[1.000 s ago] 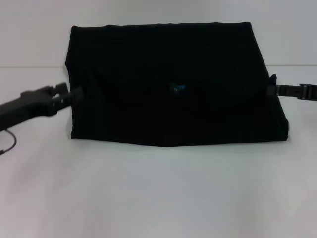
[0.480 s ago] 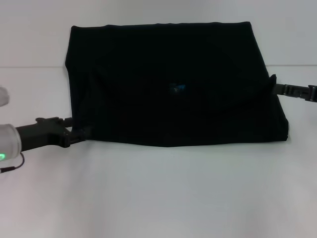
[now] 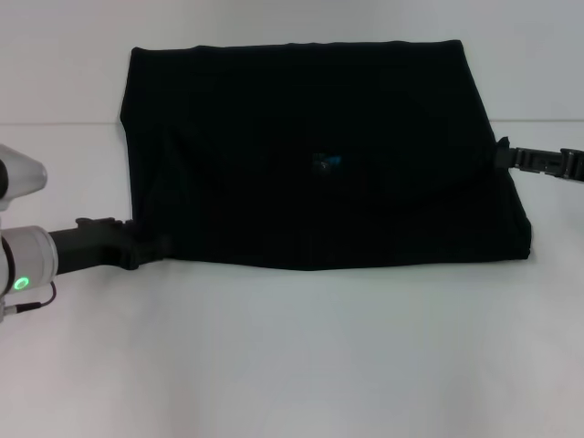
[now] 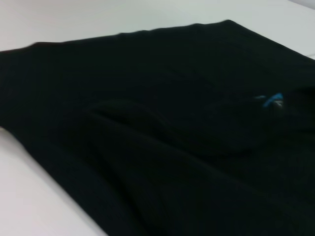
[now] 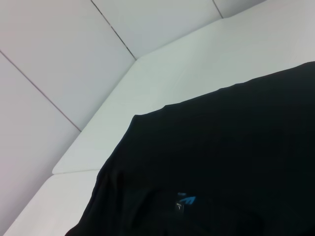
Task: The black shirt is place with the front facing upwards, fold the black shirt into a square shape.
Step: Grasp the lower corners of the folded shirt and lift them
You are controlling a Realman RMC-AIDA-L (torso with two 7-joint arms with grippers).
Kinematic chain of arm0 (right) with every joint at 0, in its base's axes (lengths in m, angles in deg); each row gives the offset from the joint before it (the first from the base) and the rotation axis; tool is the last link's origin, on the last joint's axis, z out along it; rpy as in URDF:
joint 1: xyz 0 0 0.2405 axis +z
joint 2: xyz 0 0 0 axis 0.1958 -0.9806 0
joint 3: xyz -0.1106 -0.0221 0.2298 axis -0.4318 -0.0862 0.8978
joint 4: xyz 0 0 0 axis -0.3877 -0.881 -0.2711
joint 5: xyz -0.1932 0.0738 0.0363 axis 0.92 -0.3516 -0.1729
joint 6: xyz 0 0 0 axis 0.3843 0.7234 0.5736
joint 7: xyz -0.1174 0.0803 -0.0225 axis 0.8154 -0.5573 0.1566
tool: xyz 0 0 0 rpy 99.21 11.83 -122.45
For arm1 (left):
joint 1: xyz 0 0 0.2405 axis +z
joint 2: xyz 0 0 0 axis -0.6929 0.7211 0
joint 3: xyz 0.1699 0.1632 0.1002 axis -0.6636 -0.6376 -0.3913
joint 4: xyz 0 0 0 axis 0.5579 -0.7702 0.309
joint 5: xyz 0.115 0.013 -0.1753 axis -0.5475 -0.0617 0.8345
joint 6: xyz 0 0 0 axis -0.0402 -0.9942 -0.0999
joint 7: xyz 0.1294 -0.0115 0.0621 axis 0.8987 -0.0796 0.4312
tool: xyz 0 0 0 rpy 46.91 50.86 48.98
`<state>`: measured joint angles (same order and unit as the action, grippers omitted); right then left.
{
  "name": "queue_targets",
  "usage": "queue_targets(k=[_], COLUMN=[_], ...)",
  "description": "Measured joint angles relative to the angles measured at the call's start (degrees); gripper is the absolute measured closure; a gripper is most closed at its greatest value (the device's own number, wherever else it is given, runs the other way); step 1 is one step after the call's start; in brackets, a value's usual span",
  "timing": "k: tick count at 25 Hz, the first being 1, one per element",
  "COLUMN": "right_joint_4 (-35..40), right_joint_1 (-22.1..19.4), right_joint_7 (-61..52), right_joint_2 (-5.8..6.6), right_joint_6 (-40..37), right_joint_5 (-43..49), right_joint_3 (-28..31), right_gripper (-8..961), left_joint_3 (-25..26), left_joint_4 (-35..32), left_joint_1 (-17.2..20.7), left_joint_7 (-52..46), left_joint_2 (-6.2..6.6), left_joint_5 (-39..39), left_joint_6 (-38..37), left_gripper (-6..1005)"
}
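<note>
A large black shirt (image 3: pixel 319 155) is lying flat on a white table (image 3: pixel 292 365), already folded into a broad, wide rectangle, with only a small blue neck label (image 3: pixel 327 162) breaking up the dark cloth. The fabric is looking soft, light and limp, so it is likely to sag and drape when lifted; the near corners and side edges are seeming the best places to pinch it.

The left gripper (image 3: pixel 151 246) is sitting at the shirt's near left corner, touching the cloth. The right gripper (image 3: pixel 504 157) is reaching in at the shirt's right edge. Whether either pincer is spread apart or clamped on fabric cannot be told, since black fingers are merging with black cloth. The printed lettering is not showing, layers and creases are barely readable, and neither wrist view is showing fingers.
</note>
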<state>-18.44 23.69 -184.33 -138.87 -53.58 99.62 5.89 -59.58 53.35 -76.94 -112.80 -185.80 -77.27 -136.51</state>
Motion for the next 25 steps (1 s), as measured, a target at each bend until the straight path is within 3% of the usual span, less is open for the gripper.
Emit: queue_targets(k=[13,25], right_joint_4=[0.00,0.04], right_joint_1=[0.34,0.30], right_joint_7=[0.00,0.49], right_joint_2=[0.06,0.18], right_joint_6=[0.43,0.50], right_joint_5=[0.25,0.23], right_joint_3=[0.23,0.17], right_gripper=[177,182], left_joint_3=[-0.73,-0.88], left_joint_4=[-1.55,-1.79], left_joint_1=[0.12,0.41], left_joint_7=[-2.72,-3.67], left_joint_2=[0.51,1.32], left_joint_5=[-0.26,-1.48], left_joint_6=[-0.77,-6.09], left_gripper=[427,451])
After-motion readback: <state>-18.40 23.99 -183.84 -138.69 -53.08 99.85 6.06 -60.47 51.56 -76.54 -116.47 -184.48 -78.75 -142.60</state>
